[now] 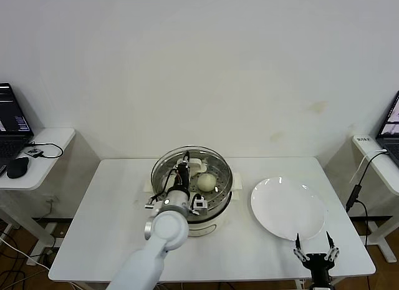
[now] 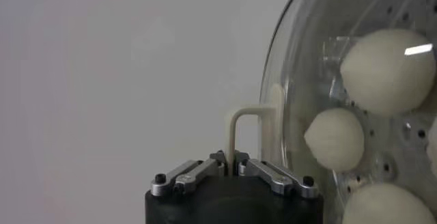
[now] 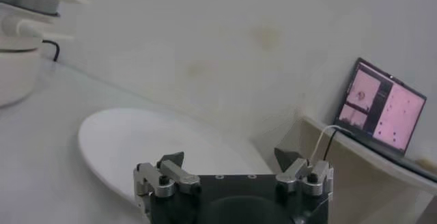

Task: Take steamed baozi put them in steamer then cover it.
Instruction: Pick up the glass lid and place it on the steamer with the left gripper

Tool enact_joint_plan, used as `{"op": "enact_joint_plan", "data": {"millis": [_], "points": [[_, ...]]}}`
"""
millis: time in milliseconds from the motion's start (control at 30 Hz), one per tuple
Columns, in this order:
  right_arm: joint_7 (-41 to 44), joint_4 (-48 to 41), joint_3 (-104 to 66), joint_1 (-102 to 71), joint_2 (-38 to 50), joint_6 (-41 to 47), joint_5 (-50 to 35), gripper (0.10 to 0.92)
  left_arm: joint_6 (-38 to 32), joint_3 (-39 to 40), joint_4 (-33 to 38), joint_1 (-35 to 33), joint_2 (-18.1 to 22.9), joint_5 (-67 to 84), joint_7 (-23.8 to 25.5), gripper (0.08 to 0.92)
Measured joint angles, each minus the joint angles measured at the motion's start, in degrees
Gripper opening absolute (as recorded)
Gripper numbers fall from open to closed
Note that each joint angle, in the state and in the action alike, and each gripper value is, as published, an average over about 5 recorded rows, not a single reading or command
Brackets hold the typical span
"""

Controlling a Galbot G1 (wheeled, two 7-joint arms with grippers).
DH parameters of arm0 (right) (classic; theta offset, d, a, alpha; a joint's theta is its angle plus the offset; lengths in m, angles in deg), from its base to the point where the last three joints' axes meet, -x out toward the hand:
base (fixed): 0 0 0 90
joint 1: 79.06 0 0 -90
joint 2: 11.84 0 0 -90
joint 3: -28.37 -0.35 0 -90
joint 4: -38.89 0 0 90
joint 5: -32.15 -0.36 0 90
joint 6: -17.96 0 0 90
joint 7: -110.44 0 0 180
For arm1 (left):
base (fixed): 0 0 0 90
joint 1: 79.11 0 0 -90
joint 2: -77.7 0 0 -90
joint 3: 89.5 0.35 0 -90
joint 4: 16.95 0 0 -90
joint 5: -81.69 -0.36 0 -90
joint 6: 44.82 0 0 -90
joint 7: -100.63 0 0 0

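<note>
We saw the left pincer [image 2: 232, 167] pinching the clear glass cover [image 1: 191, 171] by its cream handle [image 2: 240, 133], over the shiny steel steamer [image 1: 218, 199]. Smooth round baozi [image 2: 334, 138] lay inside. The right pincer [image 1: 316, 247] hung spread near the empty white plate [image 1: 288, 207].

Cream-white baozi [image 2: 388, 68] show through the clear glass cover [image 2: 300, 75] with its cream handle [image 2: 240, 131]. The shiny steel steamer [image 1: 191, 178], its tray dotted with holes, sits on a cream base. At three o'clock lies a plain white plate [image 1: 288, 209] on the white table [image 1: 112, 209].
</note>
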Motion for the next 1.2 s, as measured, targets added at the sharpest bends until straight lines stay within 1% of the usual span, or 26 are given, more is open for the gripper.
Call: {"op": "enact_joint_plan", "data": {"millis": [600, 1100, 1200], "points": [[-0.03, -0.48, 0.53, -0.58, -0.07, -0.64, 0.9, 0.823, -0.72, -0.66, -0.32, -3.02, 3.25, -3.48, -0.4, 0.139], [0.12, -0.71, 0.81, -0.7, -0.07, -0.81, 1.0, 0.823, -1.65, -1.59, -2.18, -3.23, 4.69, -4.86, -1.33, 0.139], [0.16, -0.73, 0.9, -0.72, -0.06, -0.82, 1.03, 0.823, -1.87, -1.77, -2.01, -3.57, 4.89, -4.87, -1.4, 0.156]]}}
